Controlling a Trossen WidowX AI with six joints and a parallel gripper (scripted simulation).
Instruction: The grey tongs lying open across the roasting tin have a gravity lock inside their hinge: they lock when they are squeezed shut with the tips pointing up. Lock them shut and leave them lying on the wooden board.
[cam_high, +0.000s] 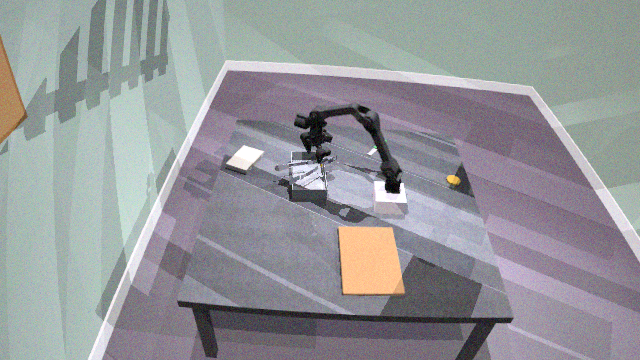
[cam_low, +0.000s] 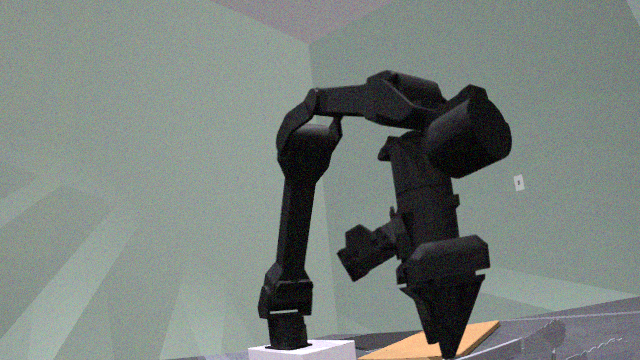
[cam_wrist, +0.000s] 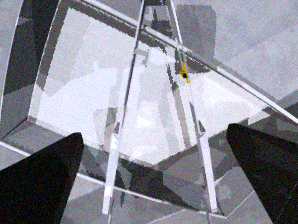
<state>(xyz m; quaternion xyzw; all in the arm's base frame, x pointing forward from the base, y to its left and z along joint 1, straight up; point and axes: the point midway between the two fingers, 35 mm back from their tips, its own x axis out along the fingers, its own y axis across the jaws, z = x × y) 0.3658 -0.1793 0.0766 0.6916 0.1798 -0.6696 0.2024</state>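
The grey tongs (cam_high: 281, 167) (cam_wrist: 112, 170) lie open across the roasting tin (cam_high: 308, 194) (cam_wrist: 75, 90). In the wrist view their two arms spread from the hinge end at the top edge to wide-apart ends near the bottom; a small yellow mark sits by the right arm. My gripper (cam_high: 314, 154) (cam_low: 442, 350) (cam_wrist: 156, 135) is open and empty above the tin, pointing down. In the wrist view its fingers stand outside the two arms, one on each side, apart from them. The wooden board (cam_high: 371, 260) (cam_low: 395, 350) lies flat near the table's front, with nothing on it.
The arm's white base block (cam_high: 390, 202) stands right of the tin. A cream block (cam_high: 245, 157) lies left of the tin. A small white and green item (cam_high: 371, 150) lies behind, and a yellow disc (cam_high: 453, 180) lies at the right.
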